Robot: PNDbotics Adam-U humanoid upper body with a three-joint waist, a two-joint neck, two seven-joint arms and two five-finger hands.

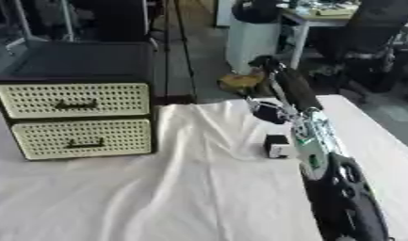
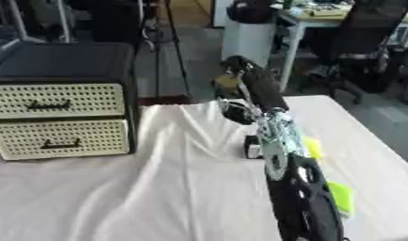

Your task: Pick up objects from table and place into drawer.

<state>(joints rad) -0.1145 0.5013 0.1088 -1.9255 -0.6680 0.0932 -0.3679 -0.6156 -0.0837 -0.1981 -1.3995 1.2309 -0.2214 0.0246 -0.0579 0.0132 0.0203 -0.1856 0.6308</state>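
Left eye view: right hand reaches past the table's far edge; finger state cannot be told. Small black-and-white box sits mid-table beside the forearm. Drawer cabinet at left edge, both drawers closed. Judged: pick not begun; a drawer needs opening first.

An office or lab: cluttered desk, swivel chair behind

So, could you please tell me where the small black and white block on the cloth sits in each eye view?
Left eye view: the block lies right of centre, just left of the right arm.
Right eye view: the block is near centre, partly hidden behind that arm.
Shared landmark: the drawer cabinet at left.
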